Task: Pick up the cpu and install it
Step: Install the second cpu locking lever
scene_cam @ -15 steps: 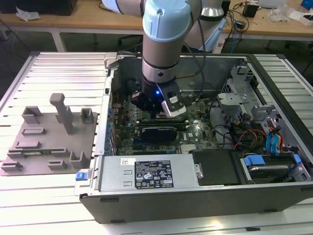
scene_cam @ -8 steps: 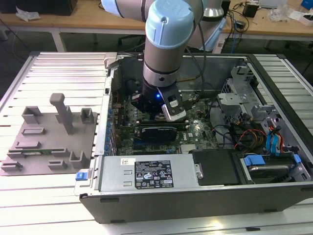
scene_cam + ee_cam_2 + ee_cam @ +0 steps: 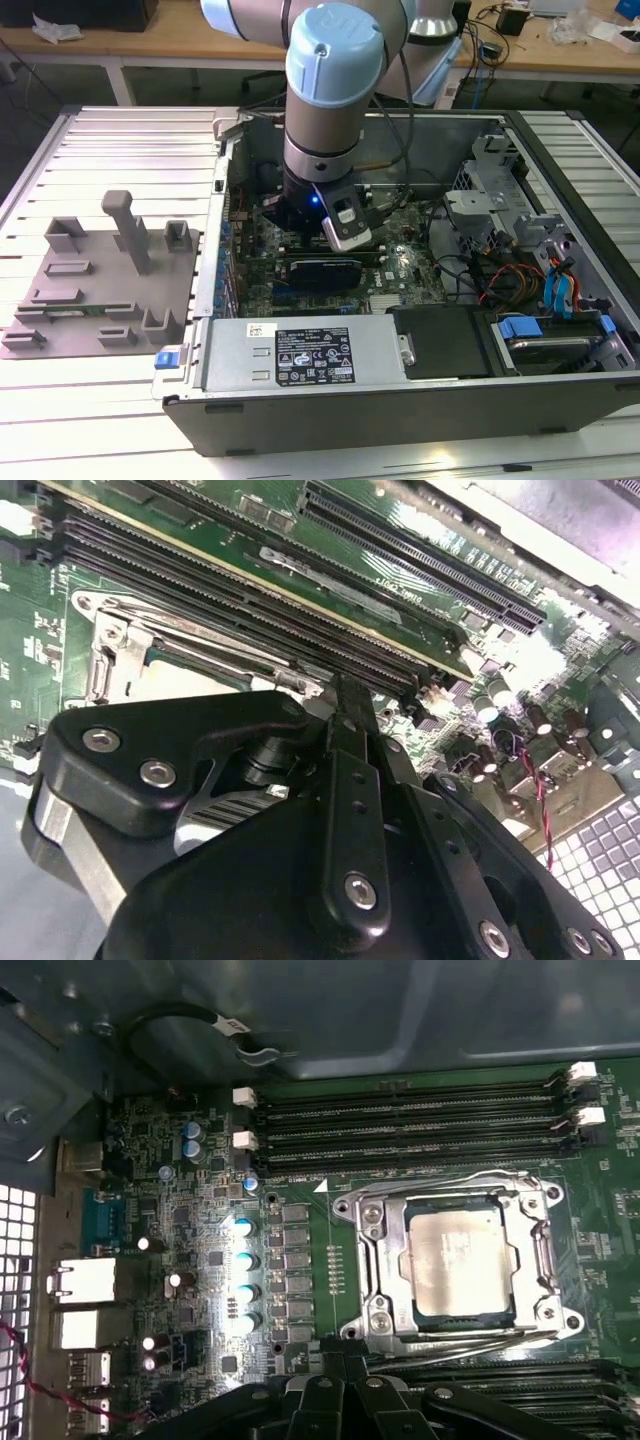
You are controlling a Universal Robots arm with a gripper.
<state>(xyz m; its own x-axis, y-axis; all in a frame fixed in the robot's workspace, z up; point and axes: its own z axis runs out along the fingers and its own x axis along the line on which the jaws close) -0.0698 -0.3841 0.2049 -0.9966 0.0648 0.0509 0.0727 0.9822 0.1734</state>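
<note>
My gripper [image 3: 345,705] hangs low inside the open computer case [image 3: 400,400], over the green motherboard [image 3: 200,1260]. The cpu [image 3: 460,1260] lies flat inside the metal-framed socket [image 3: 375,1250], its pale top showing, beside the long memory slots [image 3: 400,1120]. I hold nothing that I can see, and my fingers are together.
</note>
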